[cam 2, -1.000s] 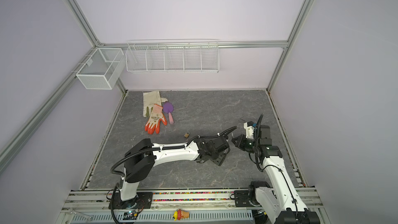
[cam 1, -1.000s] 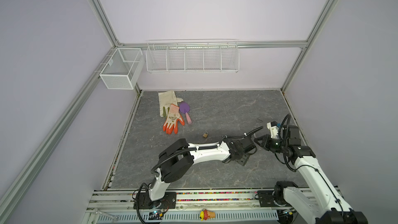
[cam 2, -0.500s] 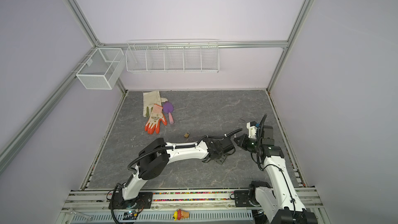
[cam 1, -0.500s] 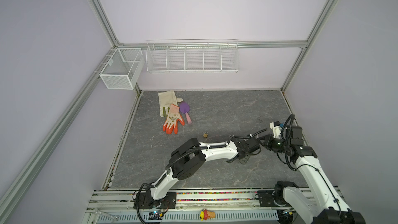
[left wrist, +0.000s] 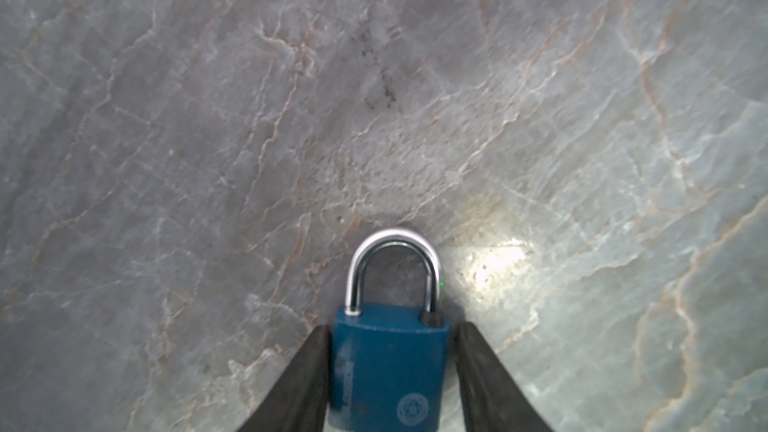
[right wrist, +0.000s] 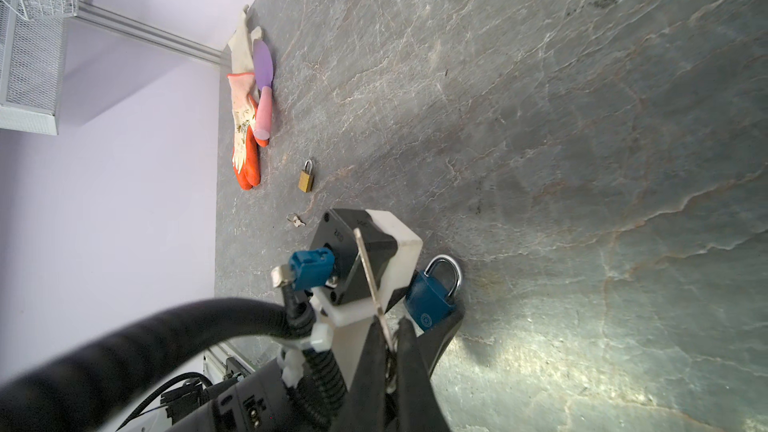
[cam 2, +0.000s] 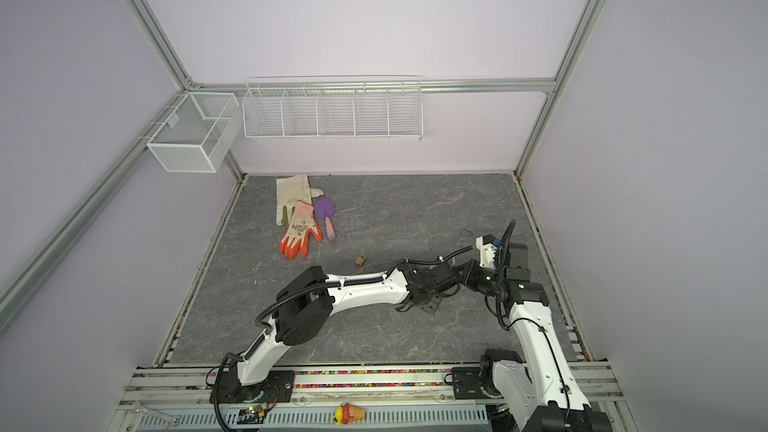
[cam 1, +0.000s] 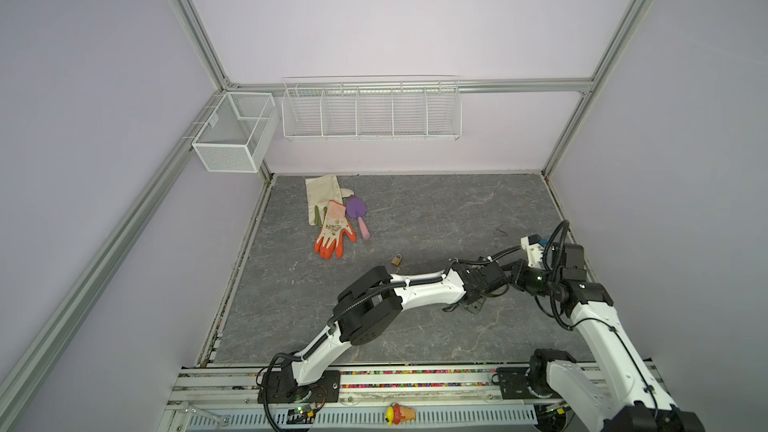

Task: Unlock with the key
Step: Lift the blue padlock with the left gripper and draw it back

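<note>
A blue padlock (left wrist: 388, 371) with a silver shackle sits between the fingers of my left gripper (left wrist: 392, 330), shackle pointing away over the grey stone table. The fingers are closed against the sides of its body. The right wrist view shows the same blue padlock (right wrist: 430, 299) tilted in that gripper, low over the table. My right gripper (right wrist: 390, 326) is shut on a silver key (right wrist: 370, 276) whose blade sticks out over the left wrist camera, close to the padlock. In both top views the left gripper (cam 1: 471, 305) (cam 2: 424, 305) and right gripper (cam 1: 515, 273) (cam 2: 461, 275) meet at the right of the table.
A small brass padlock (cam 1: 397, 260) (right wrist: 306, 178) and a small pair of keys (right wrist: 296, 221) lie left of the grippers. Farther back left lie an orange glove (cam 1: 332, 234), a beige glove (cam 1: 322, 197) and a purple trowel (cam 1: 357, 211). Wire baskets (cam 1: 370, 110) hang on the back wall.
My left arm has stretched farther right and its jaws have narrowed onto the blue padlock. The right gripper has drawn back slightly to the right, still pinching the key.
</note>
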Available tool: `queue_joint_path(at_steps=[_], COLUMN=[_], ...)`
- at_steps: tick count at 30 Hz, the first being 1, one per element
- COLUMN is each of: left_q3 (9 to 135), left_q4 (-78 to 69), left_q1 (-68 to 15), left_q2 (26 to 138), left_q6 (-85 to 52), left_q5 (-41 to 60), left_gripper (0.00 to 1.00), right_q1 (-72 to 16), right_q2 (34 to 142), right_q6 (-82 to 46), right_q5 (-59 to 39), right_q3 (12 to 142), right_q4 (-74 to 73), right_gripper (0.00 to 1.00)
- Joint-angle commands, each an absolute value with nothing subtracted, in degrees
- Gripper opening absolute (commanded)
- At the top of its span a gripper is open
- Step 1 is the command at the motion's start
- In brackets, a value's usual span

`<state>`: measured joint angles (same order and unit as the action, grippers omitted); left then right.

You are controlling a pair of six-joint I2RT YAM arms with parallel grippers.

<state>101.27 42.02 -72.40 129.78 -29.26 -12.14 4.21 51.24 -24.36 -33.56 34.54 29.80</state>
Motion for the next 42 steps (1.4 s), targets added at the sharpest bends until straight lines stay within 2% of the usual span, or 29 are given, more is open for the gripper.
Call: queue_joint_path(at_steps=[1, 6, 10, 12, 15, 18, 21, 23, 33, 37, 42], left_q3=[101.22, 100.05, 99.85, 99.85, 100.1, 100.37, 99.42, 97.85, 78.04, 70.61, 66.45], left_q4=[46.17, 46.76, 47.06, 46.85, 47.08, 47.0, 46.09, 45.24, 35.98, 33.46, 32.26], left_q1=[-72.62, -72.61, -72.6, -72.6, -72.64, -72.61, -72.45, -72.21, -68.42, -65.71, -65.04], left_q2=[132.55, 132.49, 132.9, 132.61, 131.78, 130.0, 127.13, 124.49, 102.11, 92.42, 83.87], left_q6=[-29.51, -29.92, -30.84, -31.52, -32.4, -33.31, -34.72, -35.98, -48.74, -55.14, -59.51], left_q5=[-12.65, -12.77, -13.11, -13.35, -14.12, -14.18, -14.45, -14.93, -15.55, -16.54, -23.61], left_gripper=[0.45, 0.42, 0.35, 0.27, 0.24, 0.14, 0.09, 0.0, 0.0, 0.0, 0.0], right_q1=[4.23, 4.38, 4.31, 4.33, 4.35, 4.36, 4.29, 4.21, -0.2, -6.61, -16.0], right_q2=[50.23, 50.11, 50.06, 50.01, 49.58, 49.64, 49.81, 49.91, 51.38, 51.5, 51.46], right_q6=[-22.67, -22.68, -22.87, -22.9, -22.44, -22.41, -22.65, -22.81, -22.25, -26.21, -35.19], right_q5=[-33.91, -33.71, -33.92, -33.8, -33.03, -32.07, -31.61, -31.12, -30.71, -29.53, -30.04], right_q3=[34.81, 34.67, 34.63, 34.98, 35.4, 36.08, 36.98, 37.64, 41.05, 40.1, 36.28], right_q4=[31.74, 31.9, 31.73, 32.42, 33.78, 35.52, 37.04, 38.1, 41.16, 37.54, 27.77], right_gripper=[0.06, 0.06, 0.06, 0.06, 0.06, 0.06, 0.06, 0.06, 0.07, 0.07, 0.07])
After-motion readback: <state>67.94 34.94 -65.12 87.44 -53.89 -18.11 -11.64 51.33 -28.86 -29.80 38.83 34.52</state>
